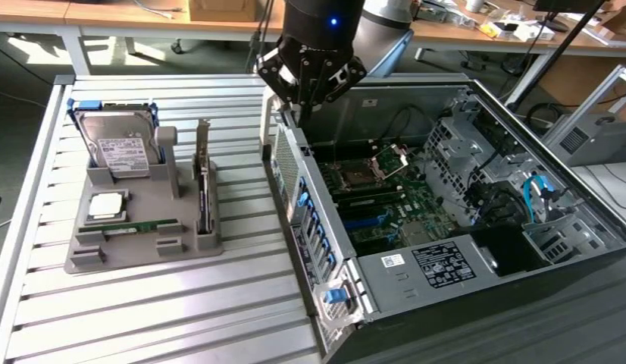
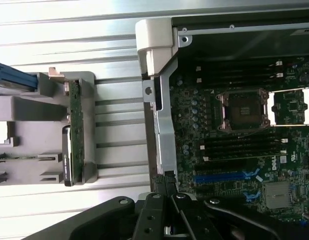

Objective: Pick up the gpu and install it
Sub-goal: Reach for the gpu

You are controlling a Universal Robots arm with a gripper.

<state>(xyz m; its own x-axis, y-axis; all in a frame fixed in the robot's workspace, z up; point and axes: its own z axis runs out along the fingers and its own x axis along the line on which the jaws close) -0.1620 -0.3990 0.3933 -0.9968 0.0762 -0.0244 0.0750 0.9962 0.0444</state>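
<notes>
The gpu (image 1: 203, 180) stands on edge in a slot of the grey holder (image 1: 141, 256), its long metal bracket pointing up. In the wrist view the gpu (image 2: 74, 125) appears edge-on as a thin green strip. My gripper (image 1: 295, 114) hangs over the far end of the open computer case's back panel, to the exterior view's right of the gpu and well apart from it. Its fingers (image 2: 161, 187) are pressed together with nothing between them, above the case's side wall next to the motherboard (image 2: 234, 150).
The holder also carries a silver hard drive (image 1: 119, 144), a square processor (image 1: 106, 205) and a narrow green memory stick (image 1: 141, 226). The slatted metal table (image 1: 192, 318) stretches in front. Cables and drive bays fill the case's far side (image 1: 515, 189).
</notes>
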